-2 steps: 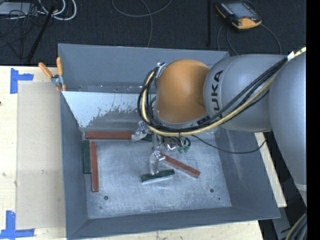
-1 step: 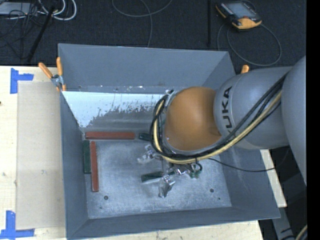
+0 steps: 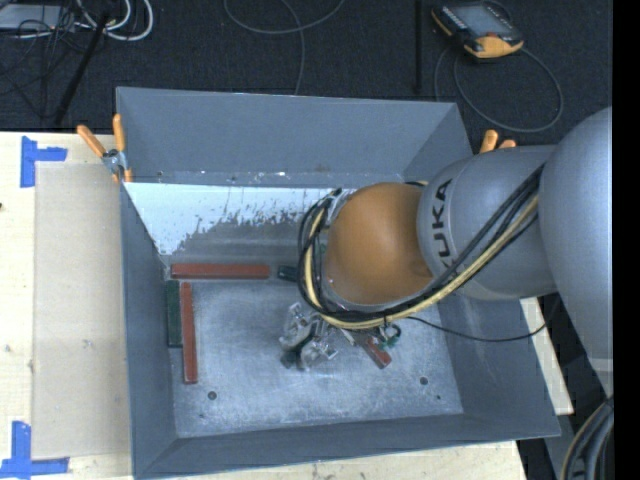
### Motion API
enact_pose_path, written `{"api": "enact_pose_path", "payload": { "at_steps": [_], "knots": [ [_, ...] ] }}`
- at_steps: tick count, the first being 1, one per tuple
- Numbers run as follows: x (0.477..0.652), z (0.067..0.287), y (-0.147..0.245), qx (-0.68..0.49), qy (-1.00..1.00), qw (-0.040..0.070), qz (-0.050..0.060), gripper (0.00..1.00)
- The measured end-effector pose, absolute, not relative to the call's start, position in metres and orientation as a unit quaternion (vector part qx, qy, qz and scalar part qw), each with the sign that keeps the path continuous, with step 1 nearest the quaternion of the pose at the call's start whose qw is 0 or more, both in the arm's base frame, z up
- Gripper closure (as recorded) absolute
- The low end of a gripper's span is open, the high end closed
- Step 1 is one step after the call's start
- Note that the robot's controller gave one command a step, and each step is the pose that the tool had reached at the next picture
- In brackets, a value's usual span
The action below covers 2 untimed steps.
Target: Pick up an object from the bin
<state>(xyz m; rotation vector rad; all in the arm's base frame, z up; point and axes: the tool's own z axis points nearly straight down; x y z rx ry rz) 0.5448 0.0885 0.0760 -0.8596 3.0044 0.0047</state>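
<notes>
My gripper (image 3: pixel 308 340) is low over the middle of the bin floor, under the orange dome on the wrist. Something small and dark (image 3: pixel 291 360) lies at its lower left tip; I cannot make out what it is. Just right of the gripper a small red block (image 3: pixel 378 354) lies on the floor, with a small green piece (image 3: pixel 391 335) beside it. Another dark green bit (image 3: pixel 288 272) pokes out at the dome's left edge.
A long red-brown bar (image 3: pixel 220 270) lies along the back left of the floor. Near the left wall a second red bar (image 3: pixel 188 334) and a dark green bar (image 3: pixel 173 314) lie side by side. The arm covers the bin's right side.
</notes>
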Motion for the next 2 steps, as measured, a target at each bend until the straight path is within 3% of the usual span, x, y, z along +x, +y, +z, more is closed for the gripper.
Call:
{"api": "enact_pose_path", "payload": {
  "at_steps": [1, 2],
  "knots": [
    [0.545, 0.076, 0.088, -0.275, 0.961, 0.008, 0.002, 1.0],
    [0.559, 0.231, 0.051, -0.251, 0.968, 0.002, 0.0, 1.0]
  ]
}}
